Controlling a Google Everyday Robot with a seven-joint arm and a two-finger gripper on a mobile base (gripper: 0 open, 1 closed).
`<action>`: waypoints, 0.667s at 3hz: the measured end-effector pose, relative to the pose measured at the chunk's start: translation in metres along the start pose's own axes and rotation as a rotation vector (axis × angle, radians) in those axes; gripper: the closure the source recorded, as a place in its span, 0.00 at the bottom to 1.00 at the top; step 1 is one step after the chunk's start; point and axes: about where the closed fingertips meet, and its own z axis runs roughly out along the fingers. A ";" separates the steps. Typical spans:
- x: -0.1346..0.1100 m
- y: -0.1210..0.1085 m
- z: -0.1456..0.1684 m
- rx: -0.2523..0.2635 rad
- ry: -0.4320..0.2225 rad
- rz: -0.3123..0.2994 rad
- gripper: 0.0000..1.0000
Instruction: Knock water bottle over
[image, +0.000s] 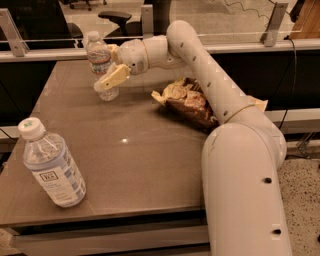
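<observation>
1. The water bottle (99, 56) stands upright by the table's (150, 165) far edge, toward the far left corner.
2. The tool (111, 80) sits against its lower half, on the bottle's right and near side; it is mostly open, though I cannot tell whether it is closing.
3. A push toward the left edge looks unobstructed.
4. A chip bag (186, 100) lies toward the right edge, and a wider bottle (50, 170) stands at the near left corner.
</observation>
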 end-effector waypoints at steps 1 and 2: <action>0.002 0.009 -0.009 -0.014 -0.005 -0.005 0.41; 0.000 0.016 -0.019 -0.014 0.025 -0.013 0.64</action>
